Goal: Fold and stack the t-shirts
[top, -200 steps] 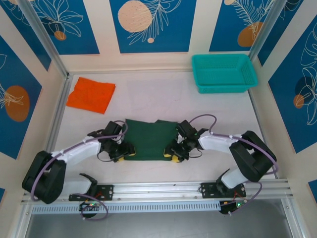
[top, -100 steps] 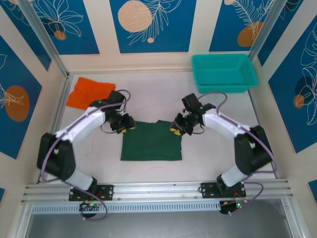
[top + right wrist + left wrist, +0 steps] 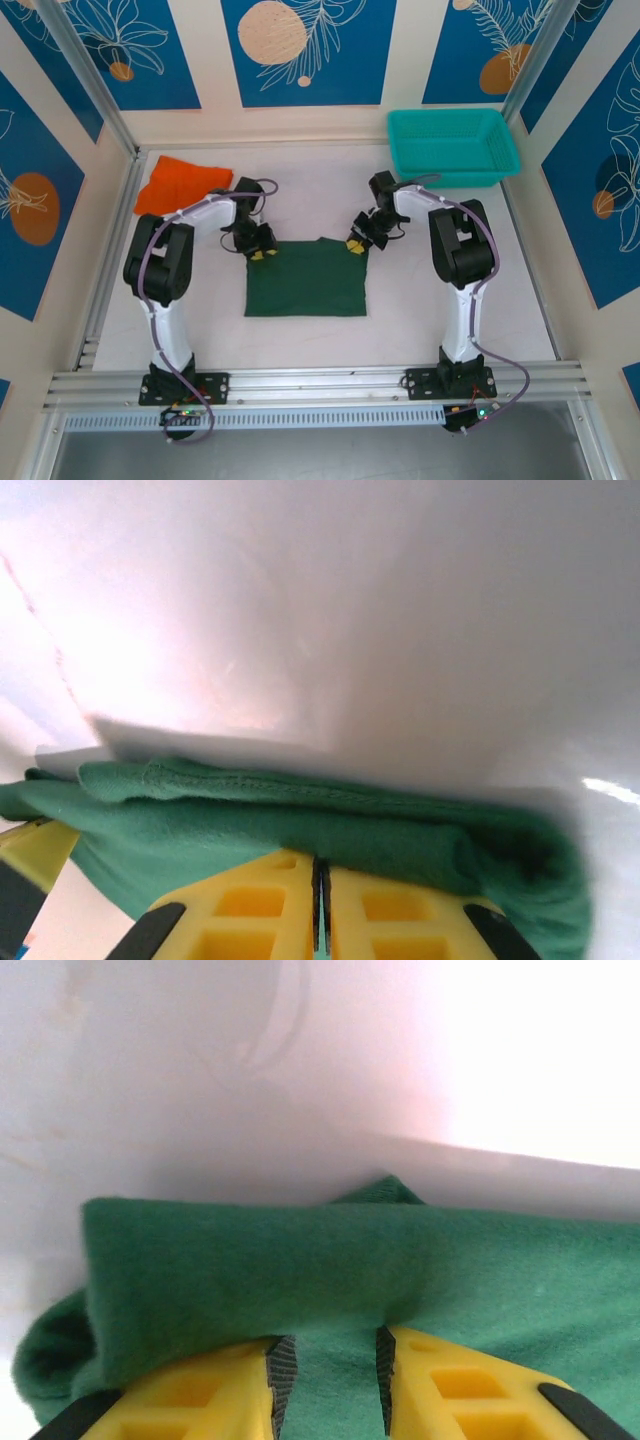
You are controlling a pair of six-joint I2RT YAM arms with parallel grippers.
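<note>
The green t-shirt [image 3: 305, 282] lies in the middle of the table [image 3: 450, 290] as a flat, rectangular slab, and both arms are at its far edge, one on each corner. The left gripper [image 3: 262, 252] is on the far-left corner. Its yellow fingers [image 3: 210, 1400] are partly open with green cloth loose in the gap, and a fat roll of fabric sits just past the tips. The right gripper [image 3: 356, 243] is on the far-right corner, jaws pressed to a hairline seam with the bunched hem rising straight off the tips, so I'd call that a very thin pinch. That's the worry: such a shallow bite could slip free once the edge lifts, leaving one corner behind and skewing the fold. On the left, the thick roll suggests extra layers may get caught, which could drag the whole shirt rather than turn it over. The orange t-shirt [image 3: 180, 187] waits at the far left, close beside the left arm, and a wide swing could nudge it. The teal basket [image 3: 452, 176] sits well apart, far right.
</note>
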